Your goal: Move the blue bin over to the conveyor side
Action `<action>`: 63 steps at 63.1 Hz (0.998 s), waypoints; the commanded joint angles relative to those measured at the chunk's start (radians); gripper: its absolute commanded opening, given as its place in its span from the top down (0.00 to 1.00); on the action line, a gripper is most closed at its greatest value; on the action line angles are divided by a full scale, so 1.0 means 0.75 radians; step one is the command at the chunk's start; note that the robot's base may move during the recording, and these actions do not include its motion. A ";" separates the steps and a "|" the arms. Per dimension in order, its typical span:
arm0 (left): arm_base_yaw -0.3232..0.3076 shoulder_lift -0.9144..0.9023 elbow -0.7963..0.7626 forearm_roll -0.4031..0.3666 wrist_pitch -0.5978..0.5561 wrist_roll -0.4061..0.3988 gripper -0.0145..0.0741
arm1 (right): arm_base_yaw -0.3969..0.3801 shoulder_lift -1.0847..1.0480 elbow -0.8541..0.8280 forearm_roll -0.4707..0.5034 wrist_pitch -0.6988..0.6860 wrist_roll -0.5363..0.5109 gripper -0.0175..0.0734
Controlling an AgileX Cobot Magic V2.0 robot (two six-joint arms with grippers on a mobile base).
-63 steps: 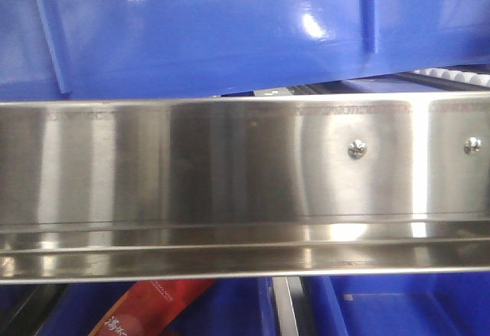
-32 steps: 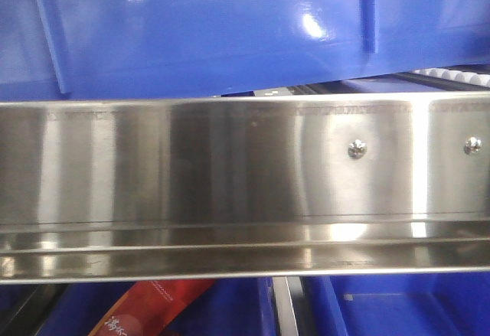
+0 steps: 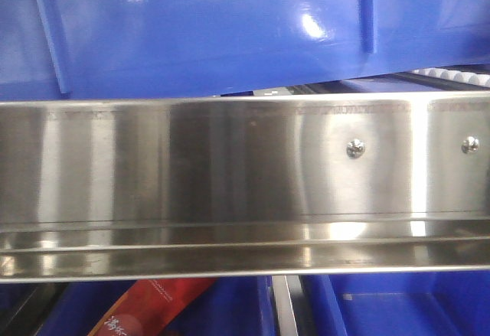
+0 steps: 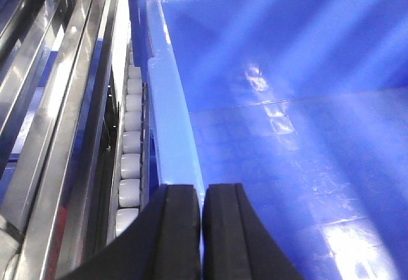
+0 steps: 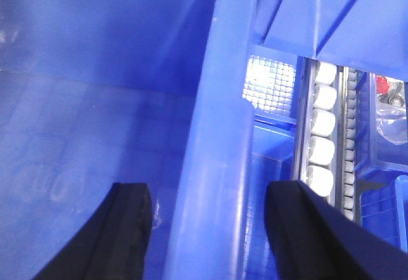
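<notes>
The blue bin (image 3: 230,30) fills the top of the front view with its glossy wall and thin vertical ribs. In the left wrist view its empty inside (image 4: 287,101) spreads to the right. My left gripper (image 4: 202,191) is shut on the bin's left rim, with only a sliver of blue between the black pads. In the right wrist view the bin's rim (image 5: 217,133) runs up between the fingers of my right gripper (image 5: 209,194). That gripper is open, with one finger inside the bin and one outside. The conveyor is partly in view.
A brushed steel rail (image 3: 230,175) with two screws crosses the front view. Below it are blue crates (image 3: 398,305) and a red packet (image 3: 149,309). White rollers (image 4: 129,146) and steel frames (image 4: 51,101) run along the bin's left side, more rollers (image 5: 322,127) along its right.
The rail's screws and the bin's rib sit a few pixels further left than a second ago. Nothing else differs.
</notes>
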 commanded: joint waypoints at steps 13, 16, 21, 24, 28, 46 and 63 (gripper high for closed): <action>0.000 0.000 -0.011 -0.014 -0.013 -0.003 0.82 | -0.002 -0.046 -0.001 -0.006 -0.018 0.016 0.49; 0.000 0.000 -0.011 -0.014 -0.013 -0.003 0.82 | -0.002 -0.048 -0.001 -0.006 -0.018 0.022 0.49; 0.000 0.000 -0.011 -0.014 -0.013 -0.003 0.82 | 0.003 -0.061 -0.001 -0.006 -0.018 0.031 0.49; 0.000 0.000 -0.011 -0.014 -0.013 -0.003 0.82 | 0.011 -0.067 -0.001 -0.006 -0.018 0.035 0.49; 0.000 0.000 -0.011 -0.014 -0.013 -0.003 0.82 | 0.014 -0.071 -0.001 -0.006 -0.018 0.035 0.49; 0.000 0.000 -0.011 -0.014 -0.013 -0.003 0.82 | 0.026 -0.071 -0.001 -0.006 -0.018 0.035 0.49; 0.000 0.000 -0.011 -0.014 -0.013 -0.003 0.82 | 0.028 -0.115 0.112 -0.070 -0.018 0.035 0.49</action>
